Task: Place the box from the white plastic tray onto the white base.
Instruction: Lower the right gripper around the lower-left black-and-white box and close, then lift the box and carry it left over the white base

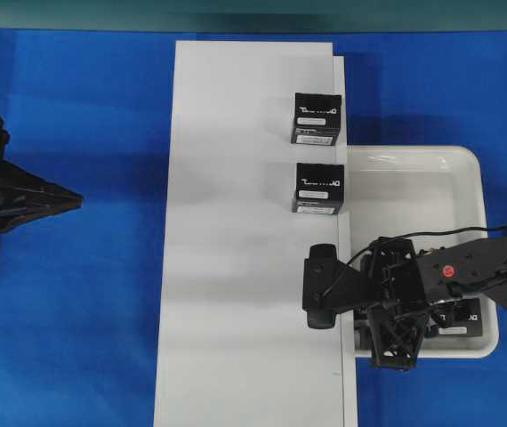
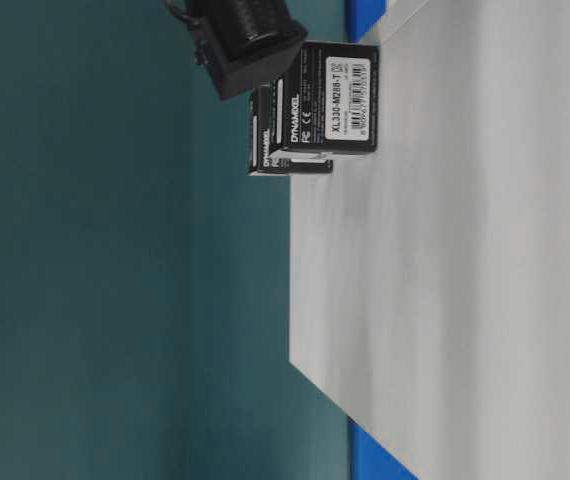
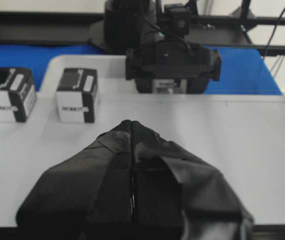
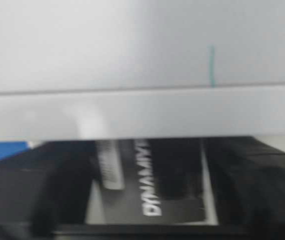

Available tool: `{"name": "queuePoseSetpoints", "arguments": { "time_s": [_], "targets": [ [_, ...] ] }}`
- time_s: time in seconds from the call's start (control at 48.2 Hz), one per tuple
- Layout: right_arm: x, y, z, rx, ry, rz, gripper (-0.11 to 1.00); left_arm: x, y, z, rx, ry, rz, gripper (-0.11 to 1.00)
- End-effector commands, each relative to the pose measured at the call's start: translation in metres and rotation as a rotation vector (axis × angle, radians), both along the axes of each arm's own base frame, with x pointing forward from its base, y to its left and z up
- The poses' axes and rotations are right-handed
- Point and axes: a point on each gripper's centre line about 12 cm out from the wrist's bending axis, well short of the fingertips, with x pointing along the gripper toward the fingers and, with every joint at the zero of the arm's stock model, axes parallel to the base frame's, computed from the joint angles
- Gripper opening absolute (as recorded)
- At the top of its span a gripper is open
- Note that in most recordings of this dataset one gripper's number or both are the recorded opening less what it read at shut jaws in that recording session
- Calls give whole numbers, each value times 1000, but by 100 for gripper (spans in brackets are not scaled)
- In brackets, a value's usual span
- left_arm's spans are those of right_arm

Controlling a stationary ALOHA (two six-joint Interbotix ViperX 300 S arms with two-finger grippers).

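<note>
Base: white base [image 1: 236, 267], flat, matte.
Tray: white plastic tray [image 1: 467, 178], glossy, rimmed.
Right gripper [image 1: 387, 307]: over tray; grip unclear.
Left gripper [image 3: 132, 125]: pressed together.

Black lettered box [image 4: 152, 185] at white plastic tray [image 1: 467, 178] edge beside white base [image 1: 245, 267].

The bench [image 1: 84, 294] is covered in blue. A long white base [image 1: 236, 267] is laid on it down the middle of the overhead frame, and a glossy white plastic tray [image 1: 414, 169] is set at centre right, touching the base's stepped right edge.
</note>
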Motion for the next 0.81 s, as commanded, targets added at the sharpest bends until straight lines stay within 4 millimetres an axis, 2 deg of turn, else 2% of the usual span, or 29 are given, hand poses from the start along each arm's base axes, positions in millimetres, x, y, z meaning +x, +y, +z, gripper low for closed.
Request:
{"name": "queuePoseSetpoints", "arguments": {
  "time_s": [0.0, 0.021, 0.145, 0.29, 0.58, 0.788],
  "targets": [
    [0, 0, 4, 4, 10, -7, 62, 2, 0, 10, 0, -23, 0, -7],
    [0, -1, 5, 4, 9, -9, 58, 2, 0, 10, 0, -23, 0, -7],
    [-2, -2, 18, 10, -13, -11, 58, 2, 0, 10, 0, -23, 0, -7],
    [-7, -8, 41, 21, -44, -36, 58, 2, 0, 10, 0, -25, 0, -7],
    [-17, -31, 117, 37, -96, -115, 58, 2, 0, 11, 0, -28, 0, -7],
    [-20, -41, 151, 33, -95, -135, 58, 1, 0, 12, -2, -31, -2, -7]
  ]
}}
